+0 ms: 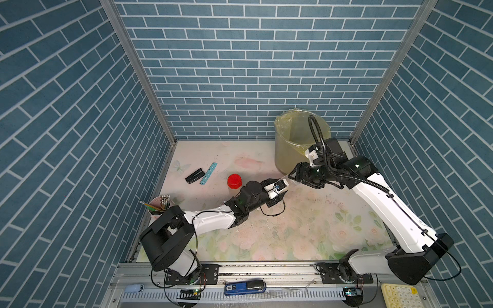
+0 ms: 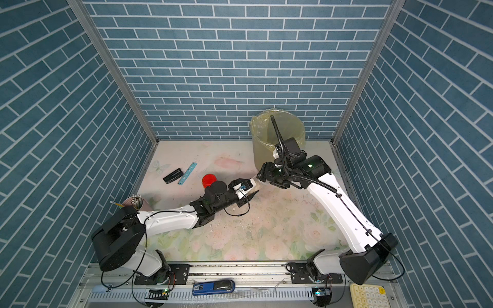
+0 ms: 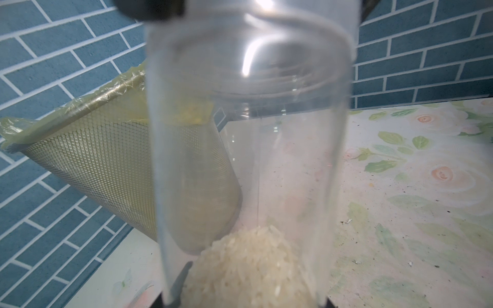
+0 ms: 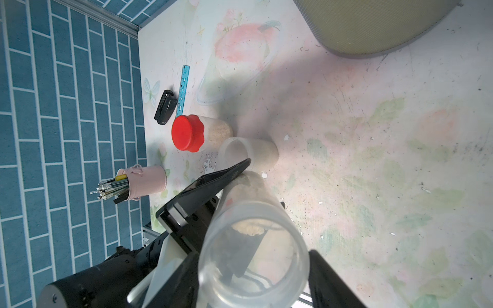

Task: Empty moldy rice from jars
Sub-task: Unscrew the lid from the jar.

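A clear jar [image 1: 287,183] [image 2: 255,186] is held tilted above the mat between both arms. My left gripper [image 1: 281,190] [image 3: 244,304] is shut on its body, where moldy rice [image 3: 248,266] [image 4: 250,228] is heaped. The right gripper [image 1: 293,176] [image 4: 253,280] meets it from the other end, a finger against each side of the open rim [image 4: 253,253]. A jar with a red cap [image 1: 234,181] [image 4: 188,133] stands on the mat, with another clear jar [image 4: 248,153] holding rice beside it; my left arm hides that one in both top views.
A mesh bin with a yellow bag [image 1: 293,138] [image 3: 106,160] stands at the back right, close behind the right gripper. A pink pencil cup [image 1: 160,204] stands at the left edge. A black stapler [image 1: 194,176] and a blue ruler [image 1: 208,173] lie at the back left. Crumbs dot the floral mat.
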You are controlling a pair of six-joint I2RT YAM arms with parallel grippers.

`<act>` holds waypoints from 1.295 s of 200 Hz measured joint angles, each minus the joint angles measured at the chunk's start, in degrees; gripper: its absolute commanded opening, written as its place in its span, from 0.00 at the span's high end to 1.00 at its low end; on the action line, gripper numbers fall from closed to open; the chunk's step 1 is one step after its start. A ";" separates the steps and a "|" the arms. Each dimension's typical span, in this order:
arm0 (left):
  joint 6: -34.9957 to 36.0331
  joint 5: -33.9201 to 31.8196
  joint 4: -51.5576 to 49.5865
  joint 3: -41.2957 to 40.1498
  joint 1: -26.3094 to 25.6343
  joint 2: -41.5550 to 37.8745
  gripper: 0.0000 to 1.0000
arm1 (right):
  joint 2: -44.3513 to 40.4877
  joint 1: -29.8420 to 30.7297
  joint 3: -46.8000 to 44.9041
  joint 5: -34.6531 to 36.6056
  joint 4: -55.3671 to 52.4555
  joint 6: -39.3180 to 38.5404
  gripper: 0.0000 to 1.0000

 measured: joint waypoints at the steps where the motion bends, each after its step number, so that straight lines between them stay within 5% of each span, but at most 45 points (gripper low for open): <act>1: 0.00 0.00 0.00 -0.02 0.00 0.04 0.67 | 0.02 0.00 0.00 0.00 0.00 0.00 0.39; 27: -0.02 -0.04 0.00 0.00 0.00 0.20 0.67 | 0.35 0.00 0.00 -0.09 -0.13 -0.46 0.52; 54: -0.07 -0.09 0.20 -0.11 0.07 0.20 0.68 | 0.39 0.00 0.17 -0.46 -0.31 -2.45 0.77; 155: -9.73 14.80 9.68 -2.91 5.03 -0.59 0.74 | 2.32 -1.03 7.13 -9.01 -4.09 -49.37 0.89; 259: -13.75 19.10 11.04 -2.91 4.87 -0.22 0.79 | 4.35 -6.01 9.86 -18.78 -9.75 -71.28 0.92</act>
